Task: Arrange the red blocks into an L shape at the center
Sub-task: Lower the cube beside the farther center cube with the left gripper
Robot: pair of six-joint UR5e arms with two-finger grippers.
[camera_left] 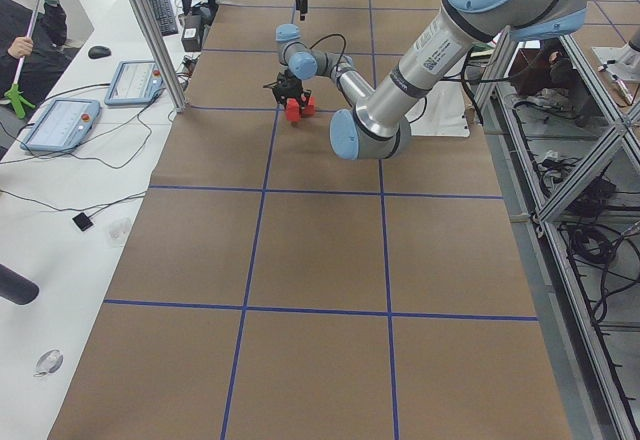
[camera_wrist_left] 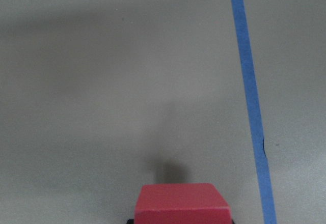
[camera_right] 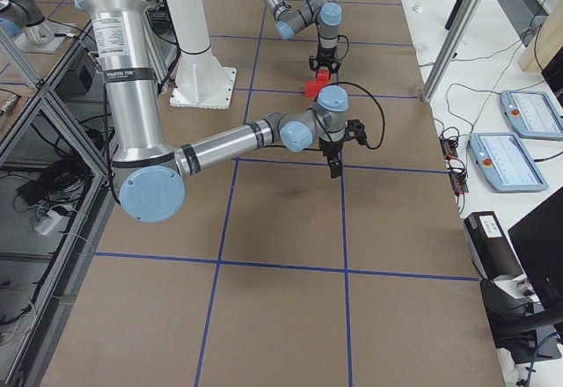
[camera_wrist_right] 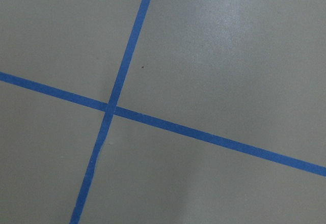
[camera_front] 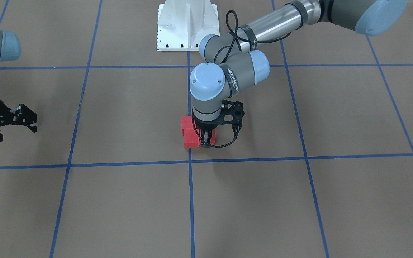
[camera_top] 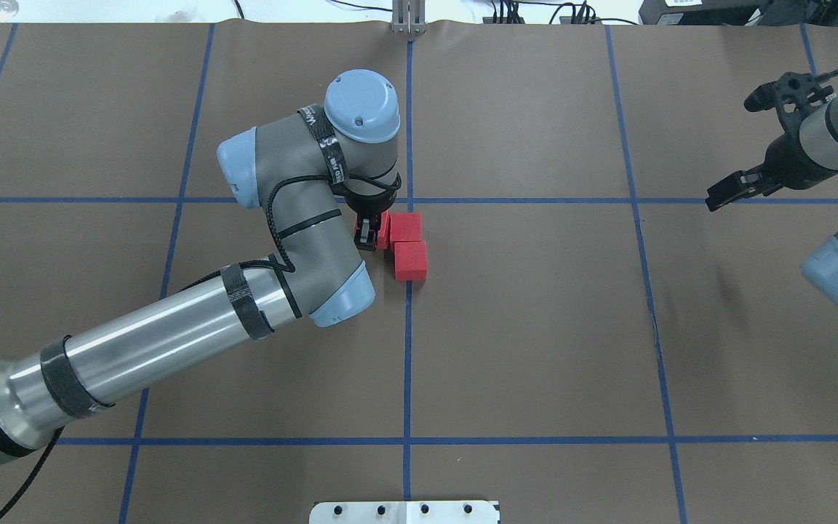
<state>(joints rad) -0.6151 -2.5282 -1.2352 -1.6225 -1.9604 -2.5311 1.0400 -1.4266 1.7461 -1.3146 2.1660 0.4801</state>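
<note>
Two red blocks [camera_top: 406, 227] [camera_top: 410, 260] lie touching in a line on the brown floor, just on the robot's side of the center tape crossing [camera_top: 408, 200]. A third red block [camera_top: 384, 229] sits against the side of the farther one, making an L. My left gripper [camera_top: 369, 236] points straight down and is shut on that third block, which fills the bottom of the left wrist view [camera_wrist_left: 182, 202]. In the front view the wrist partly hides this block [camera_front: 212, 134]. My right gripper [camera_front: 18, 132] hangs open and empty far off to the side.
The white robot base [camera_front: 186, 25] stands behind the blocks. Blue tape lines [camera_wrist_right: 109, 107] divide the floor into squares. Tablets and cables lie on the side bench [camera_left: 60, 125], where a person's hand holds a tool.
</note>
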